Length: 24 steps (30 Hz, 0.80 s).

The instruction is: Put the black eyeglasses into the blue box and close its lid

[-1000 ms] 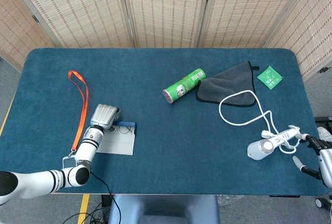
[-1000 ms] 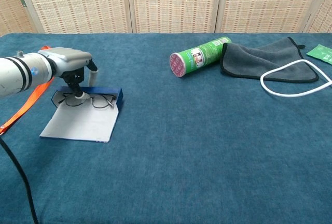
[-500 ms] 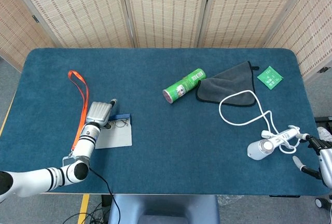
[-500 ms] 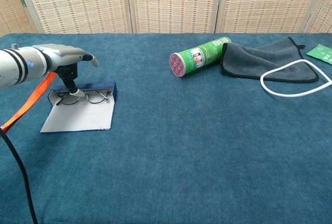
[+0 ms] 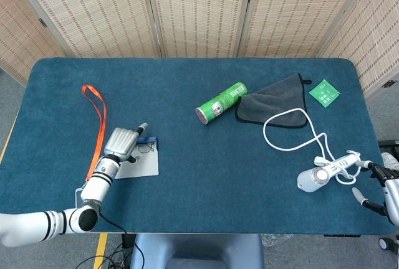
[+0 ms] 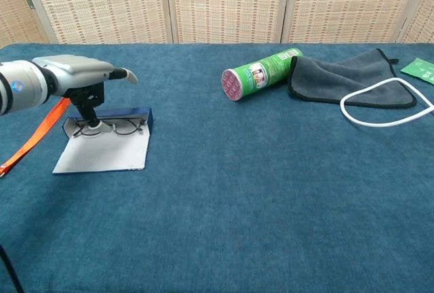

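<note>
- Your left hand (image 6: 78, 79) hangs over the blue box (image 6: 108, 145) at the left of the tabletop (image 5: 206, 175), palm down. One finger sticks out straight toward the middle of the tabletop, and a pale fingertip reaches down to the frames.
- The black eyeglasses (image 6: 112, 128) lie in the open blue box against its raised blue back wall, lenses side by side. From the chest view that lower fingertip touches the left lens area; whether it pinches the frame or only presses on it, you cannot tell from these pictures.
- The box's pale lid (image 5: 140, 167) lies flat and open on the tabletop, toward the near edge.
- An orange lanyard (image 5: 96, 126) runs in a long strip just left of your left hand, ending by a small badge at the near edge.
- Your right hand (image 5: 380, 191) shows only at the far right edge of the head view; dark, pale-tipped fingers stand apart with nothing between them.
- A white cable (image 5: 293, 135) loops across the right side to a white device (image 5: 321, 174) near that hand.
- The green can (image 6: 261, 72) lies on its side mid-tabletop; its label print is too small to read.
- A grey cloth (image 6: 339, 76) lies just right of the can, a green packet (image 5: 324, 92) beyond it, writing unreadable.
</note>
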Motion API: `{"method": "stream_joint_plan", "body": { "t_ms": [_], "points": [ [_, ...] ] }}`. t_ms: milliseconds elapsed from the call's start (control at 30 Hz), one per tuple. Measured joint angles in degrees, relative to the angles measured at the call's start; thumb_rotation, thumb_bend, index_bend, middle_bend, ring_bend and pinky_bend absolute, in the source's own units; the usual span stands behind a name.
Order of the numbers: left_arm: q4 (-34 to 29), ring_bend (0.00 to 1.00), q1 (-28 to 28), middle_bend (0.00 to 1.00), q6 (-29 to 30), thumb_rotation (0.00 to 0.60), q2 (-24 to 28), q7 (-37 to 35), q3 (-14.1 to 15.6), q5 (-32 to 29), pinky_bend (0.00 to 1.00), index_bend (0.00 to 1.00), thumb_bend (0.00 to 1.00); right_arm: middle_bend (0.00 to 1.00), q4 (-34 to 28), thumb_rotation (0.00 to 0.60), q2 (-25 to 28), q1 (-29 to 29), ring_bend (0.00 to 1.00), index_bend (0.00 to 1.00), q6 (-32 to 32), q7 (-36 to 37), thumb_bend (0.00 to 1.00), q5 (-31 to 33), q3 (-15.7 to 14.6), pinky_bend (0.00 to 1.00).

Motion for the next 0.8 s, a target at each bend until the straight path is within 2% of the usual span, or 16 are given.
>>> {"method": "stream_joint_plan", "body": {
  "t_ms": [200,467,800],
  "points": [
    [-2.36,0.98,3.22,0.94,1.43,0.600,0.52,-3.79,3.00,9.35,1.00,0.12,0.25,0.40,0.00,0.600,-0.08,0.15,0.48,0.29,-0.08,0.03,0.28,-0.34,-0.08,0.43],
    [-1.12,0.98,7.17,0.94,2.98,0.600,-1.31,-8.03,5.87,18.75,1.00,0.12,0.25,0.40,-0.41,0.600,0.24,0.06,0.48,0.29,0.29,-0.30,0.29,-0.56,-0.09,0.43],
    [2.68,0.98,9.07,0.94,2.75,0.600,-3.69,-5.71,6.69,20.48,1.00,0.12,0.25,0.40,-0.54,0.600,0.25,0.09,0.48,0.29,0.27,-0.46,0.29,-0.61,-0.12,0.43]
  ]
}}
